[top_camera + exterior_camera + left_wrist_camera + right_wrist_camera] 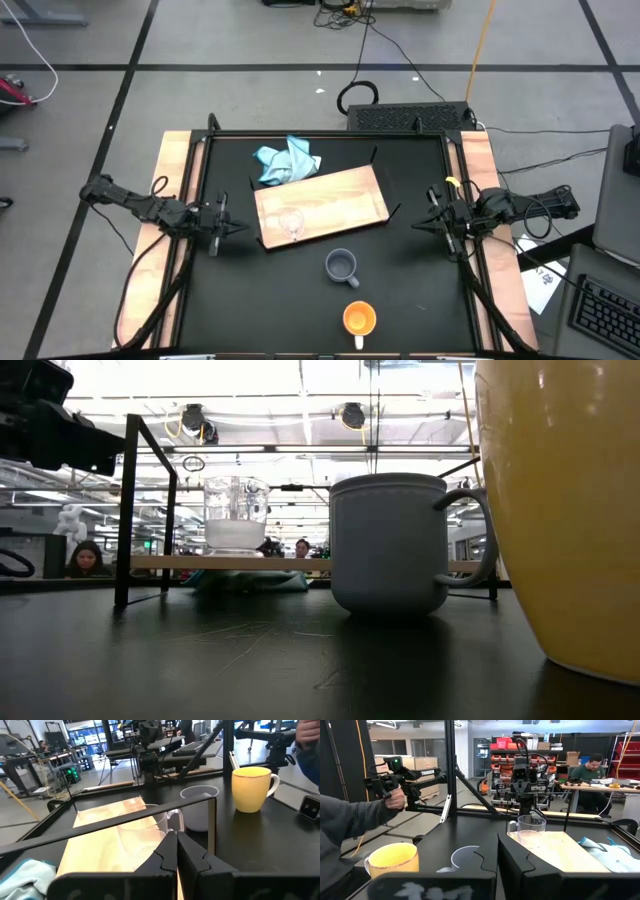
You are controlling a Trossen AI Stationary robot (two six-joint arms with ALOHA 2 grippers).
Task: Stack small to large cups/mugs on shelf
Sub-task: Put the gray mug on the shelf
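The left hand is hovering low over the black table at its left side, its two dark fingers pressed together and grasping nothing. Just beyond its fingertips the shelf, a light wooden board on black brackets, is lying across the middle of the table. Nearest to this hand, the small clear glass cup is standing upright on the shelf's near corner. Past the glass cup, and off the shelf, the grey-blue mug is sitting upright on the table. Farther still from the left hand, toward the table's front edge, the orange mug is standing upright on the table, well apart from the shelf.

The right hand is waiting over the table's right side, pointing toward the shelf's other end. Its fingers are closed together and holding nothing. From this hand the grey-blue mug is lying near, the orange mug beside it, and the glass cup at the far end of the shelf, with the left hand behind it.

A light blue cloth is lying crumpled at the shelf's back edge, partly under the board. Beyond the table, in the right wrist view, a person's sleeve and hand are reaching toward a dark arm-like rig.
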